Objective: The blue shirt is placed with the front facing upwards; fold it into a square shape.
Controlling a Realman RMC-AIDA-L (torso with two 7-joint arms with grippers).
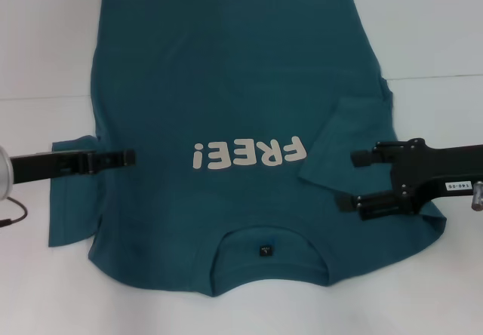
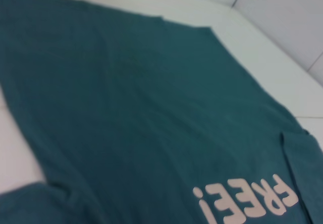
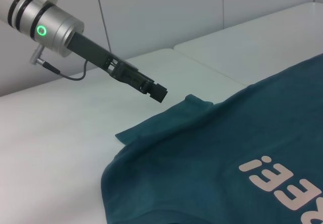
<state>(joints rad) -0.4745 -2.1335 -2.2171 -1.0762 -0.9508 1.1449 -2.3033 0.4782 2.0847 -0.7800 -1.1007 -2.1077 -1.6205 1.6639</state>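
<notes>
Head view first. The blue shirt [image 1: 226, 101] lies face up on the white table [image 1: 45, 41], collar toward the robot at six o'clock, hem away at twelve, so its long axis runs straight away from the robot. White lettering [image 1: 249, 154] across the chest reads "FREE!", upside down from here; a small black neck label [image 1: 264, 250] sits inside the collar, unreadable. The left gripper [image 1: 128, 156] reaches in from nine o'clock, its tip over the shirt's edge just inboard of the flat-lying left sleeve [image 1: 72, 199]; its fingers are open and hold nothing. The right gripper [image 1: 353, 180] comes in from three o'clock with fingers spread apart, empty, at the right sleeve [image 1: 343, 142], which already lies turned in over the body. A white tag on that arm carries small print I cannot make out. The left sleeve looks like the coming fold, and the left gripper is much the nearer.

Left wrist view: only teal cloth, the lettering and table.

Right wrist view: the left gripper hovers just above the sleeve, seemingly not touching.
</notes>
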